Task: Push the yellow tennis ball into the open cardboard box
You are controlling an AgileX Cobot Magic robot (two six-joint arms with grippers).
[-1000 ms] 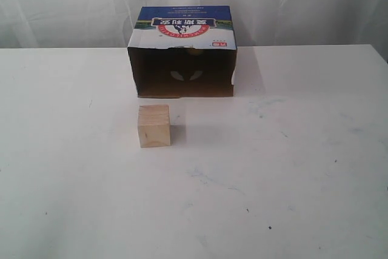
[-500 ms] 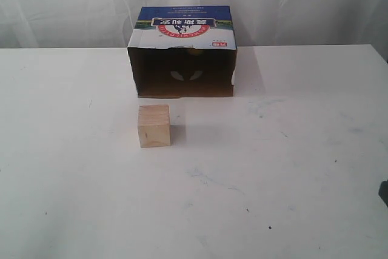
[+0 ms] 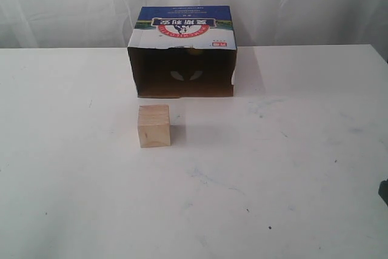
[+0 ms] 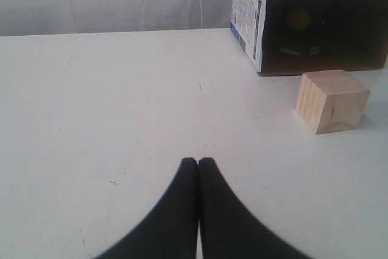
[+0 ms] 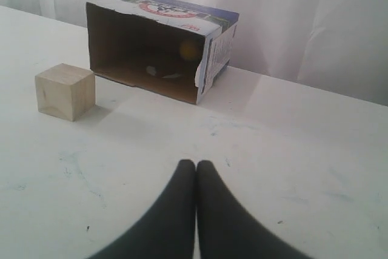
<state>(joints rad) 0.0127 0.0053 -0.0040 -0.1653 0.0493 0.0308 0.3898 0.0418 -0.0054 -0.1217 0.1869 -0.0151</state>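
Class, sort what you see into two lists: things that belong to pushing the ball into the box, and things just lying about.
Belong to the job:
open cardboard box
yellow tennis ball, inside that box
left gripper, shut
right gripper, shut

Just lying about:
wooden cube, before the box mouth

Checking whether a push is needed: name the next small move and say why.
Likely none: hold both arms where they are. The yellow tennis ball already lies deep inside the open cardboard box, the wooden cube stands apart before its mouth, and the left gripper and right gripper are shut, touching nothing.
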